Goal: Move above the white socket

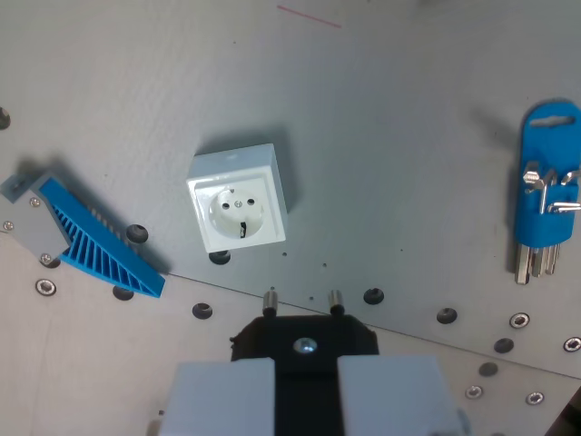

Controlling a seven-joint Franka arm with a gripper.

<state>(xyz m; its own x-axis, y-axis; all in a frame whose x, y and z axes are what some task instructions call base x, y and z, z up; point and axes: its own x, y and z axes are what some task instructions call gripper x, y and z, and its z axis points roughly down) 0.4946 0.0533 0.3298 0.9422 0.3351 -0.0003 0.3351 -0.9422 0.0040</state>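
A white socket sits on a plain grey worktop. A bright blue ribbed wedge has a grey end. A blue holder carries what seem silver keys.

A lab or workshop test bench is showing here. A grey metal plate is lying over a paler board, and both are carrying rows of screws and bolt holes, as a fixture base would. Loose parts are sitting on it as test pieces: a white socket wired to nothing, a blue ribbed plastic wedge, and a blue holder gripping hex keys.
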